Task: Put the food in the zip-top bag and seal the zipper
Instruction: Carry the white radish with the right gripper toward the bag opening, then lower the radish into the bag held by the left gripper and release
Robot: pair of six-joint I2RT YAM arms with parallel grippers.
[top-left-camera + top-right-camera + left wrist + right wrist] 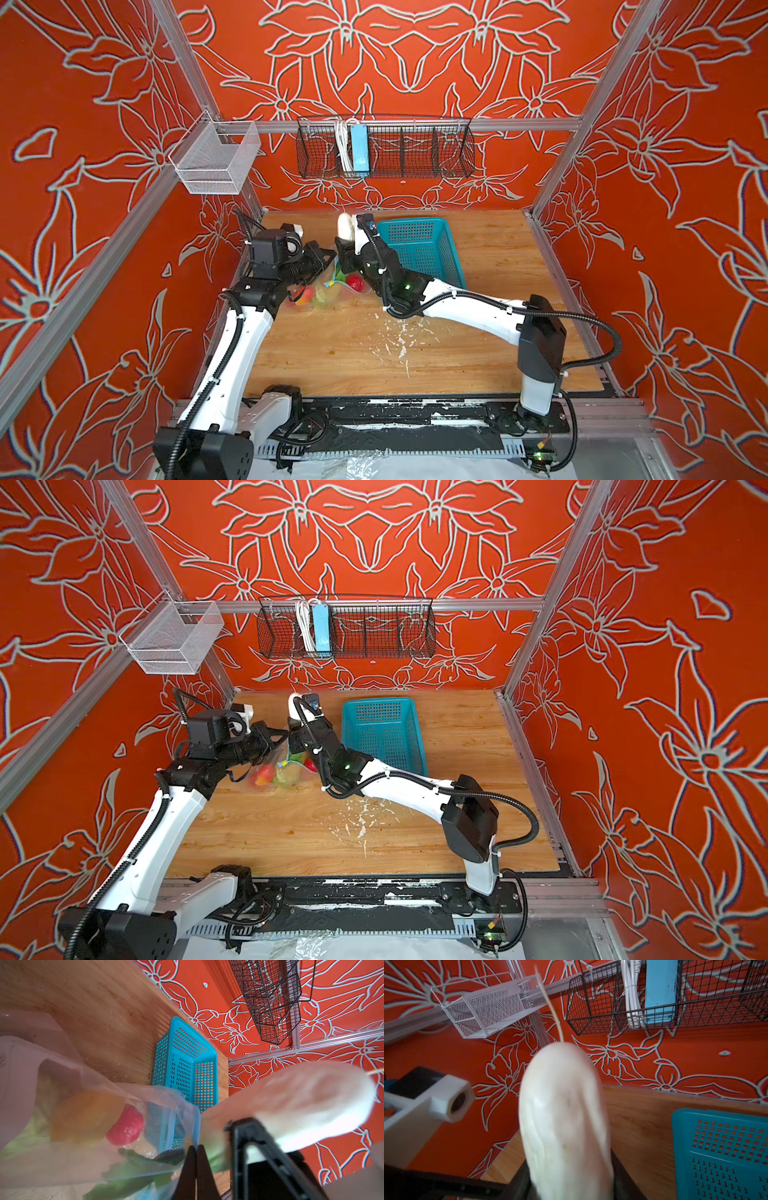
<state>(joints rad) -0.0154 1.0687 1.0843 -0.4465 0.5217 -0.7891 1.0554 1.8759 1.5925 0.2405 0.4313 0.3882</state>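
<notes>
room: red walls with pale flower outlines, an aluminium frame, a black wire basket and a white mesh basket hung on its rails.
surface: wooden table flecked white near the middle; teal basket at the back.
zip-top bag: left of the teal basket, rim lifted, with red, orange and green food inside.
white vegetable: upright, thin tail up, just beside that rim.
left gripper: clenched on the bag's rim.
right gripper: grasping the white vegetable's lower end.
</notes>
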